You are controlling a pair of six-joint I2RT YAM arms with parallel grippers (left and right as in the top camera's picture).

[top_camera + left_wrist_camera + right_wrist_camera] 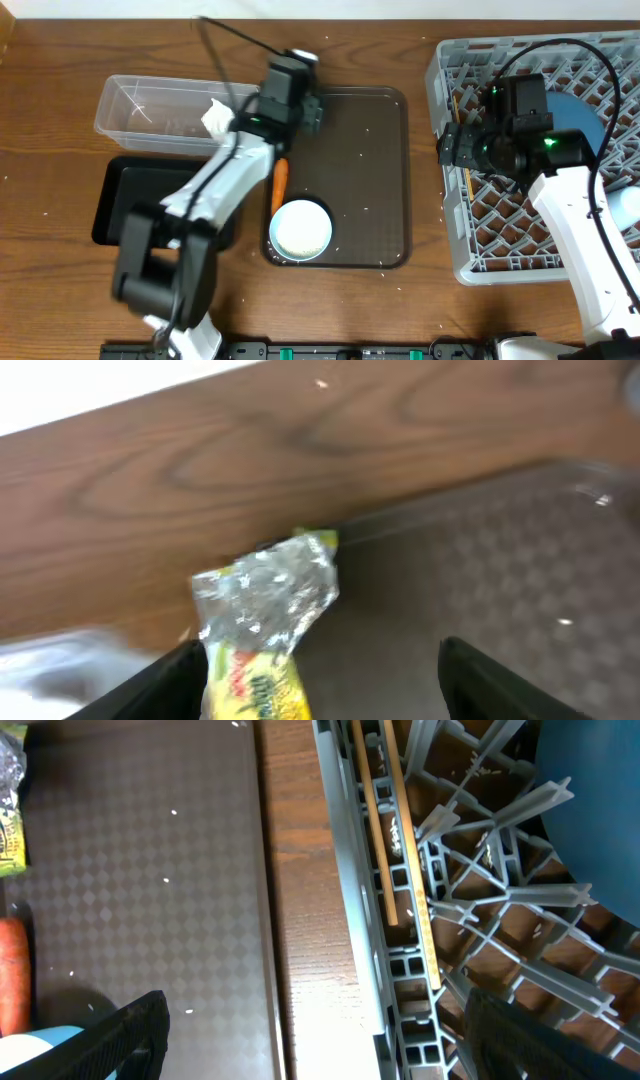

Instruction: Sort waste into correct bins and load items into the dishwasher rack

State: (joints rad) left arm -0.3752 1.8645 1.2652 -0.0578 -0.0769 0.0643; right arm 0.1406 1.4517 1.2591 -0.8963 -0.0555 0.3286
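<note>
Yellow-green & white wrapper (265,595) could skid onto worktop (60,80) or miss clear tub (150,105) if left gripper (318,655) shut off-centre: it sat by one finger only, jaws apart, at brown tray's (370,180) corner beside tub. Pose: left arm (215,185) stretched fwd, wrist tipped down. Over rack (470,250) edge hovered right gripper (318,1010), jaws apart.

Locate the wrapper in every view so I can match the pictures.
Overhead: wrapper left of centre, at the right end of the tub.
Left wrist: wrapper lower centre-left, at the tray's edge.
Right wrist: wrapper at the top-left edge, cut off by the frame.
Shared landmark: the brown tray.
</note>
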